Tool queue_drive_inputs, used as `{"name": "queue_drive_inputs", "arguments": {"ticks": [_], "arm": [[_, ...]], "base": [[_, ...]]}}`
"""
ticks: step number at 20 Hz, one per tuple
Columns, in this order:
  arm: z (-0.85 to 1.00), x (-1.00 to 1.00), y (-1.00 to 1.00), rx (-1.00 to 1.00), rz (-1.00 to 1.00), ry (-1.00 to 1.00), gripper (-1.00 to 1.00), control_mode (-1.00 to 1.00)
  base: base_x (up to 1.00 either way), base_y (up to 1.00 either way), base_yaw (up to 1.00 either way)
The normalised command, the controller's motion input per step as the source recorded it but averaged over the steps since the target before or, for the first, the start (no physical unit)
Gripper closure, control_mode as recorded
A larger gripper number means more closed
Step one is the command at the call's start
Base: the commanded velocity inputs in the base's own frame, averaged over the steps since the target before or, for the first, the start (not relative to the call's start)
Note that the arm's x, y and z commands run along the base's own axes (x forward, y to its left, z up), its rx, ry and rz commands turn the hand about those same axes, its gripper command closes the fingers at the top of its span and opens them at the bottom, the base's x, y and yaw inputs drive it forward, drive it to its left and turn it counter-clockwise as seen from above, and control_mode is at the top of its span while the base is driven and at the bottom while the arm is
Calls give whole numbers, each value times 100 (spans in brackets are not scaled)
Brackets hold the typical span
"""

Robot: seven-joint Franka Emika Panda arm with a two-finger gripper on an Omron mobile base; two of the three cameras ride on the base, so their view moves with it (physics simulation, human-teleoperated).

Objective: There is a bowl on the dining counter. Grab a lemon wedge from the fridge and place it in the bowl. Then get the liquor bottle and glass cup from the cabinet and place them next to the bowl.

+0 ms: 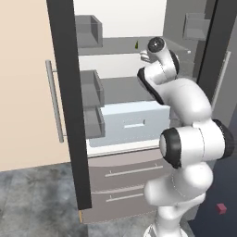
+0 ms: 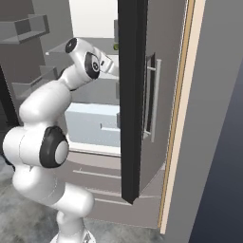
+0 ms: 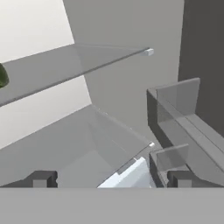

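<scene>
The fridge (image 1: 139, 139) stands open before me, both doors swung wide, its dark door edge (image 1: 69, 106) at my left and the other door (image 2: 130, 95) at my right. Its left door has a long silver bar handle (image 1: 54, 102). My white arm (image 1: 185, 139) reaches up into the fridge above the pale crisper drawer (image 1: 134, 121). Grey door bins (image 3: 175, 122) sit to one side of my hand. My jaws (image 3: 111, 178) are spread wide and hold nothing. A small dark green thing (image 3: 2, 75) rests on the upper glass shelf (image 3: 74, 65), well apart from my fingertips (image 3: 41, 178); I cannot tell whether it is the lemon wedge.
</scene>
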Motion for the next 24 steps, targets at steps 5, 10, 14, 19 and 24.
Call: {"name": "queue_drive_inputs", "arguments": {"ticks": [5, 10, 14, 19, 24], "arm": [[0, 38, -34, -3, -13, 0, -100, -100], [-3, 31, -41, -6, -13, 0, -100, -100], [0, 15, -44, -7, -14, -1, -100, -100], [0, 0, -52, -8, -15, -2, -100, -100], [0, 0, -69, -8, -16, -3, -100, -100]], "base": [[0, 0, 0], [0, 0, 0], [0, 0, 0], [0, 0, 0], [0, 0, 0]]}}
